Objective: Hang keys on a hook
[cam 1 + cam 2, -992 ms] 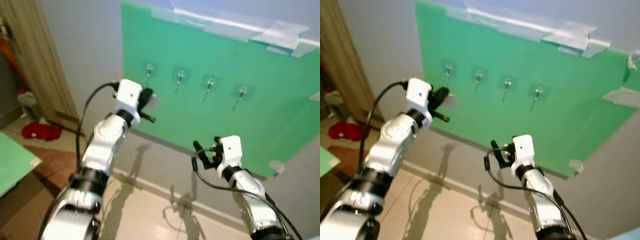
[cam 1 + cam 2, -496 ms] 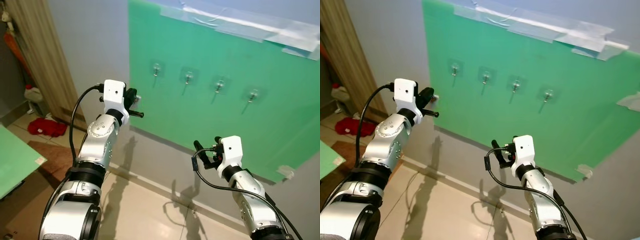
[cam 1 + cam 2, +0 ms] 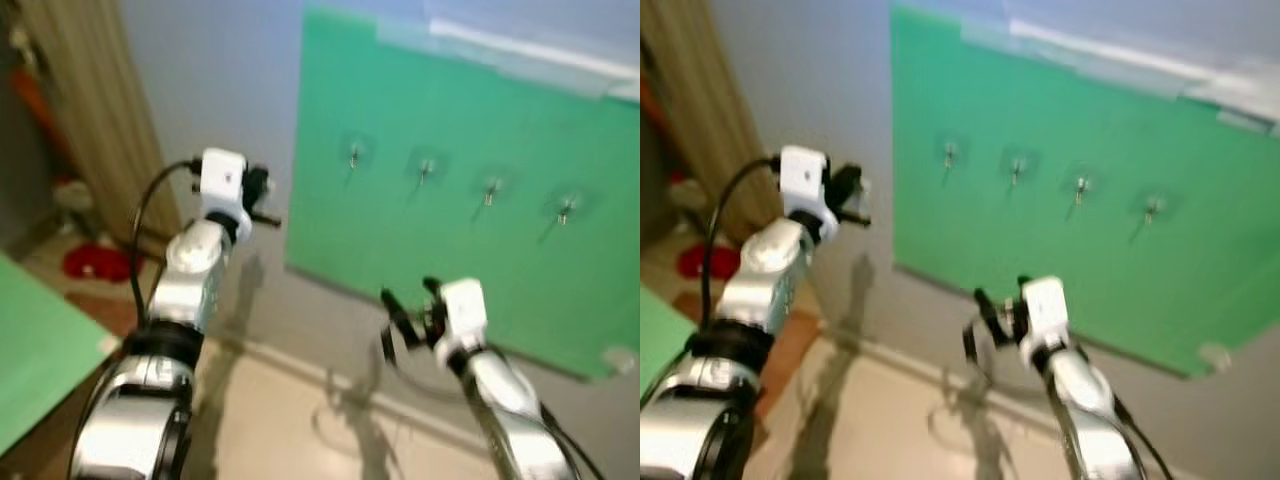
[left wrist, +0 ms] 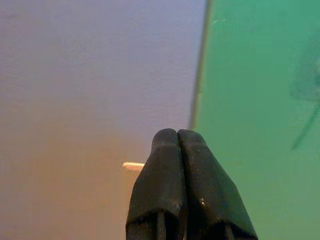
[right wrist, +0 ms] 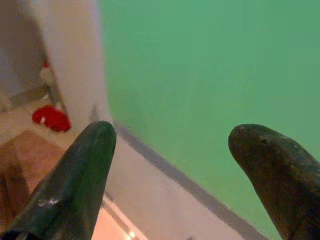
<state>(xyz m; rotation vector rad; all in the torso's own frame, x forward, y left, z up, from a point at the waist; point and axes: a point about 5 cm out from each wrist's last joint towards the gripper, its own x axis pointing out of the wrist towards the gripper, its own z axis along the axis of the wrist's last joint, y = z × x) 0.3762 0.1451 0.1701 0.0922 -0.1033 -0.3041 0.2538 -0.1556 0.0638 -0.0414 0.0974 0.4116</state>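
Green board (image 3: 470, 140) taped to my grey wall, four metal hooks (image 3: 458, 183) in a row, left gripper (image 3: 262, 200) raised beside its edge, fingers (image 4: 165, 190) together, right gripper (image 3: 408, 308) lower, fingers (image 5: 75, 185) apart.

Head stereo pair faces the green board (image 3: 470, 200), blurred; both wrist cameras look along their fingers toward it

A blurred grey wall (image 3: 230, 90) fills the upper left of the frame, with a large green sheet (image 3: 450, 240) fixed over it at the centre and right, pale tape (image 3: 520, 50) along its top edge. A wooden door frame (image 3: 95, 110) stands at far left. The floor (image 3: 280, 420) below is pale tile, with something red (image 3: 95, 262) lying at mid left. A green surface (image 3: 30, 350) juts in at lower left.
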